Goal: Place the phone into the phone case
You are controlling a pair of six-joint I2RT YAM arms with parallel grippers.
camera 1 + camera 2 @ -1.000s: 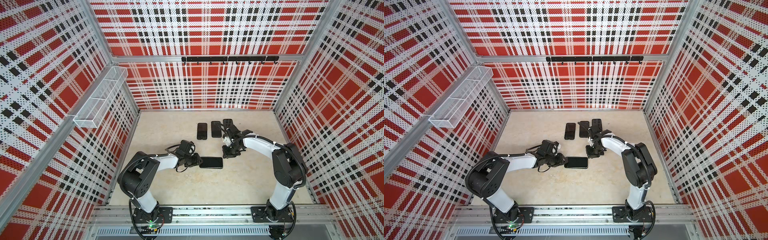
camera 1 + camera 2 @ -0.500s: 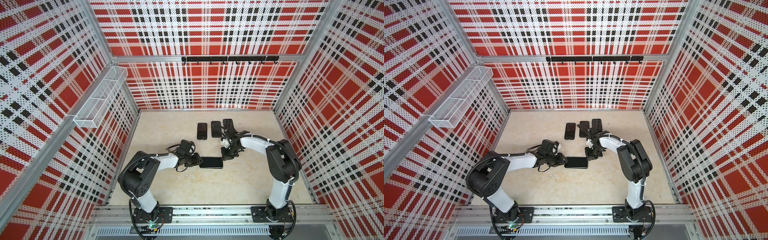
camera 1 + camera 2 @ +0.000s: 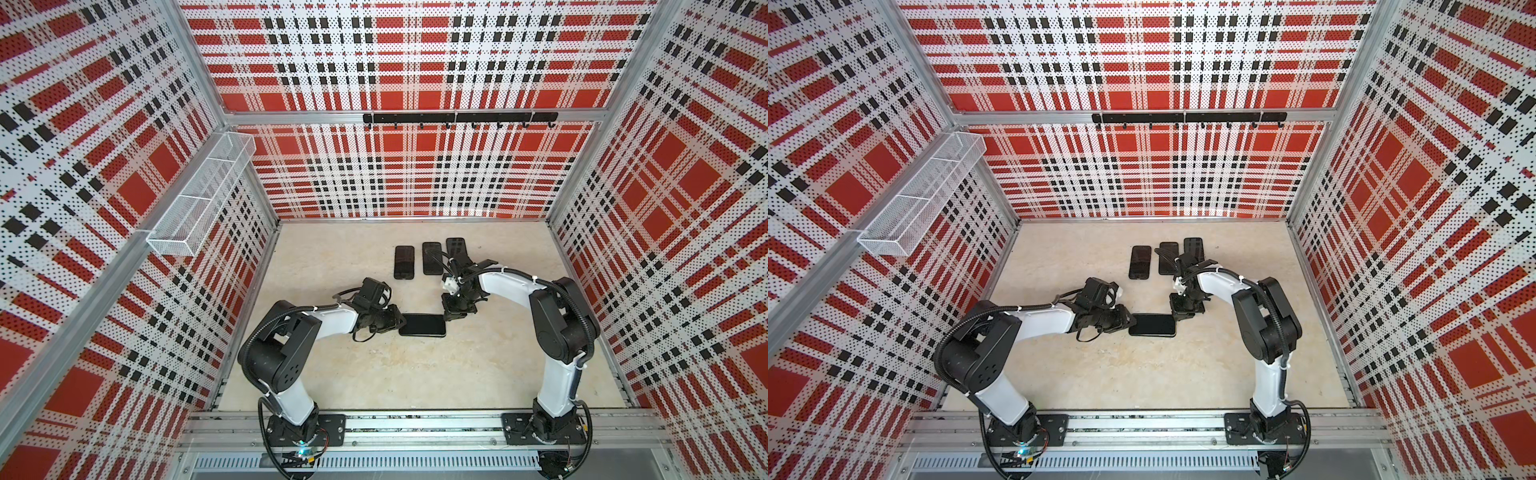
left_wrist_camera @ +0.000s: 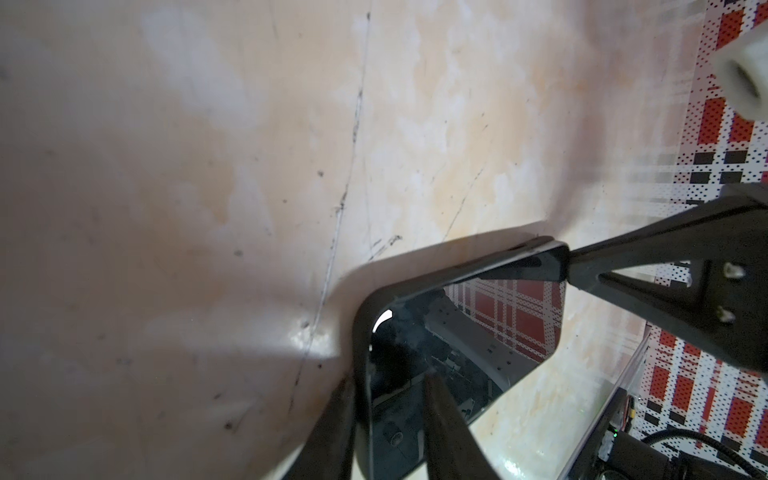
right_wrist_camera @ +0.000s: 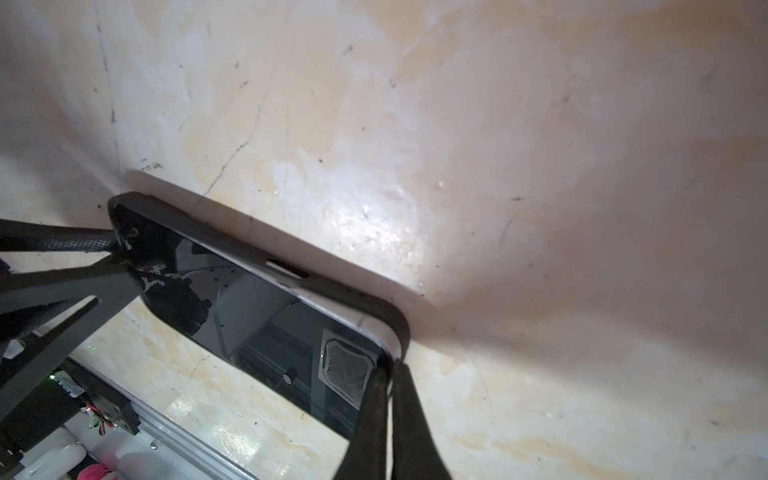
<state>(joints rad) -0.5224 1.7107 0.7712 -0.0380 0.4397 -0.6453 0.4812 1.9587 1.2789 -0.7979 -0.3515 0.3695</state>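
Currently the phone [image 3: 422,325] is being held near the middle of the worktop [image 3: 374,374], inside the case [image 5: 397,324]. Its long axis is running left to right in both top views, straight between the two arms. Its left end is being clamped by the left fingers [image 4: 451,436], which are standing partly apart, one over the screen and one outside the case's end wall. The right fingers [image 5: 370,419] are being pressed together, and their tips are being set on the far right corner, where a pale strip of the phone's edge is showing inside the rim. That corner is being judged as not yet fully seated. A downward push from the right arm, the nearer one to it, is therefore being called for while the left end is being steadied.
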